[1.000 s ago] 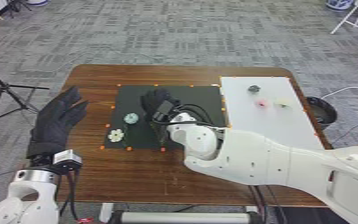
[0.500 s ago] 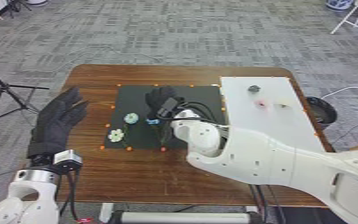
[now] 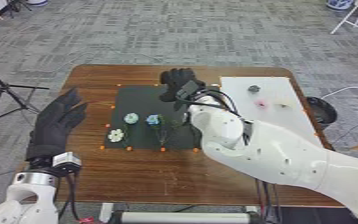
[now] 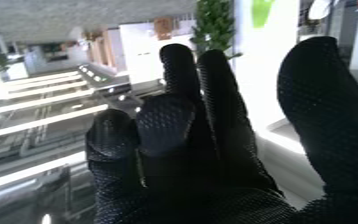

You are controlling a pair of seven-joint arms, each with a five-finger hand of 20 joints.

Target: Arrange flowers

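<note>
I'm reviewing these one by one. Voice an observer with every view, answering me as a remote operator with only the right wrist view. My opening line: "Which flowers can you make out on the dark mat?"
Observer: Three: a white flower, a pale blue flower and a blue flower.

Operator: Where is my right hand relative to that mat?

Observer: In the head view, the right hand is at the far edge of the dark mat.

Operator: And the left hand?

Observer: The left hand is over the table's left side, off the mat, with its fingers extended.
</note>
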